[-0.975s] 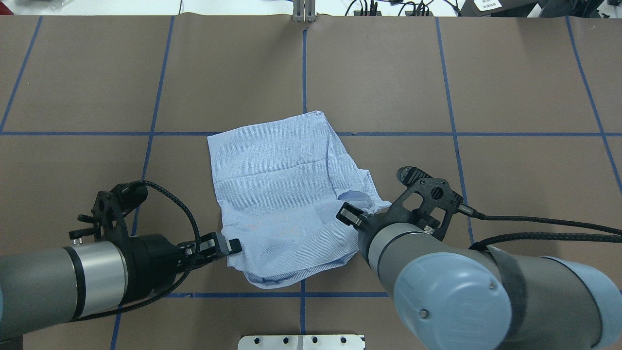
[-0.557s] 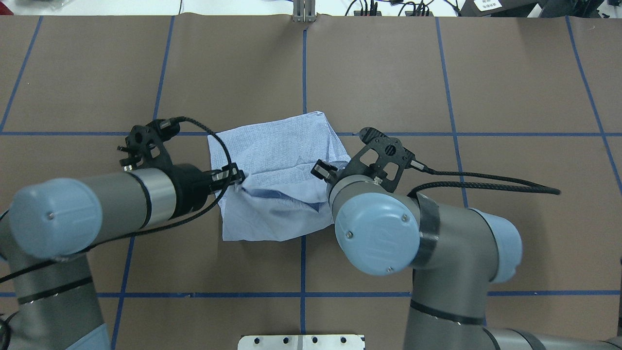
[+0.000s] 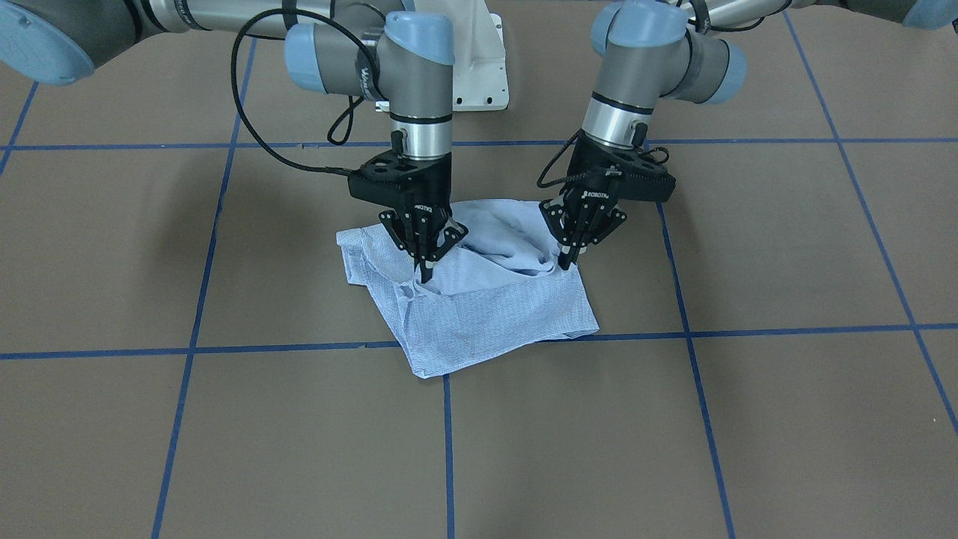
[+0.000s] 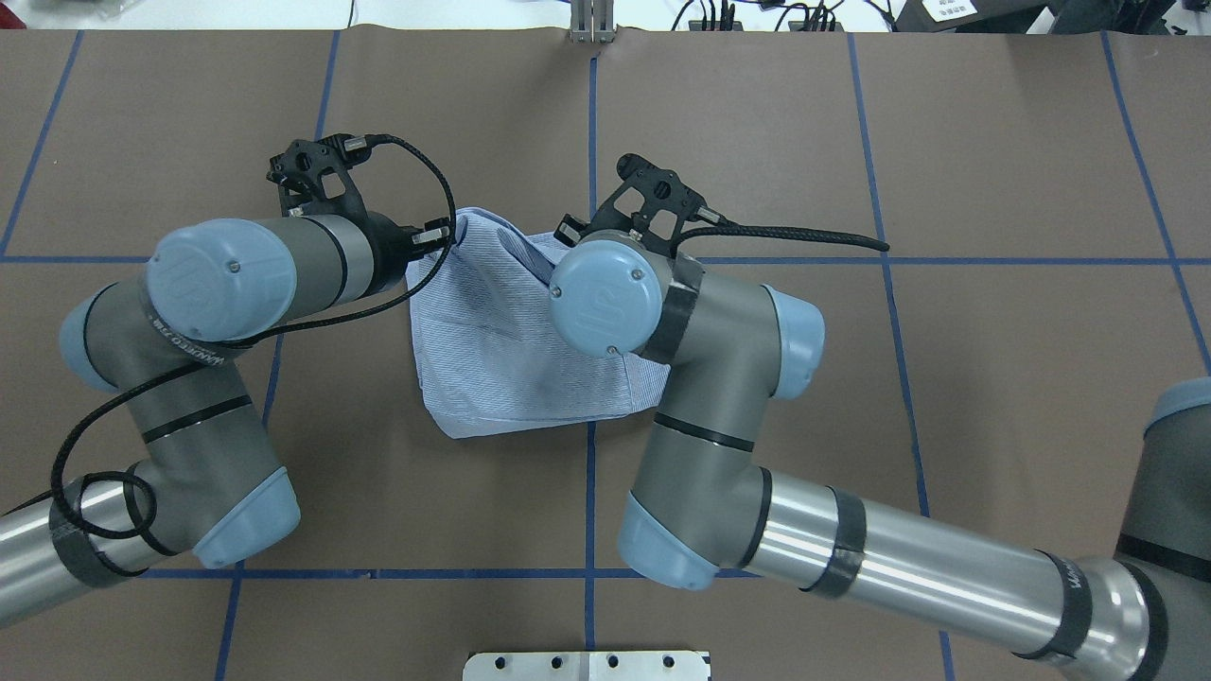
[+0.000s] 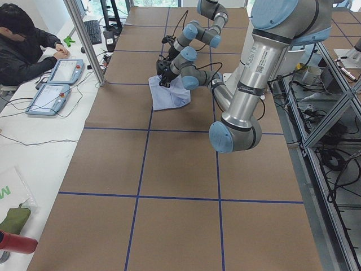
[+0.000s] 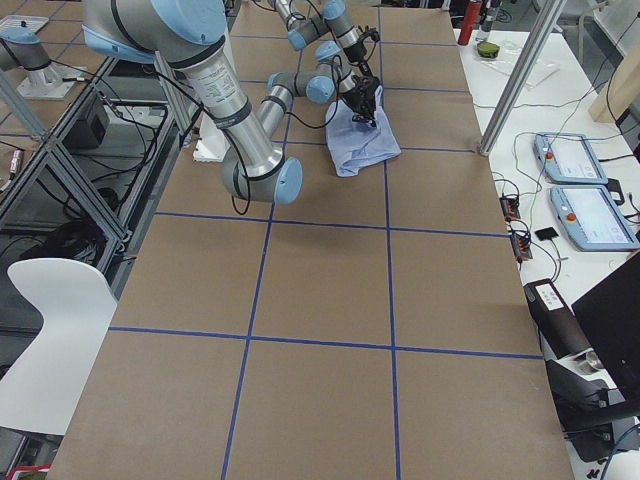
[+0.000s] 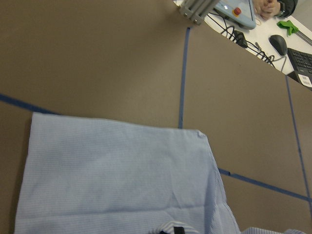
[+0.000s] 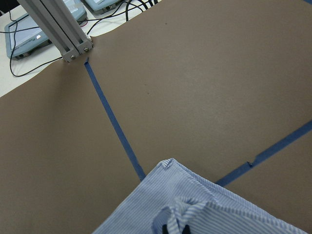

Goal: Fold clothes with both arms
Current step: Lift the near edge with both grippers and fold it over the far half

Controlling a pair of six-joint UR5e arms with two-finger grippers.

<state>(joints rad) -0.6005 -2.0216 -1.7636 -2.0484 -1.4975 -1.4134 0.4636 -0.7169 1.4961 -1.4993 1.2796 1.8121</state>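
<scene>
**Asker:** Where is the garment?

**Operator:** The light blue-and-white finely striped button-up shirt [image 3: 486,307] lies half-folded at the centre of the front-facing frame, on the brown paper-covered worktop [image 3: 224,434].

**Asker:** And the fingers?

**Operator:** The left arm's fingers [image 3: 570,253], right of centre, and the right arm's fingers [image 3: 424,263], left of centre, each clench a pinch of the shirt's upper edge. Its free edge lies toward the bottom of the frame. Its long axis runs across, parallel to the line between my grips, so I judge neither arm nearer.

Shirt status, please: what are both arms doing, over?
Left tool shut on shirt, right tool likewise. Shirt partly folded, pinched edge doubled over. Nothing seen in the way.
</scene>
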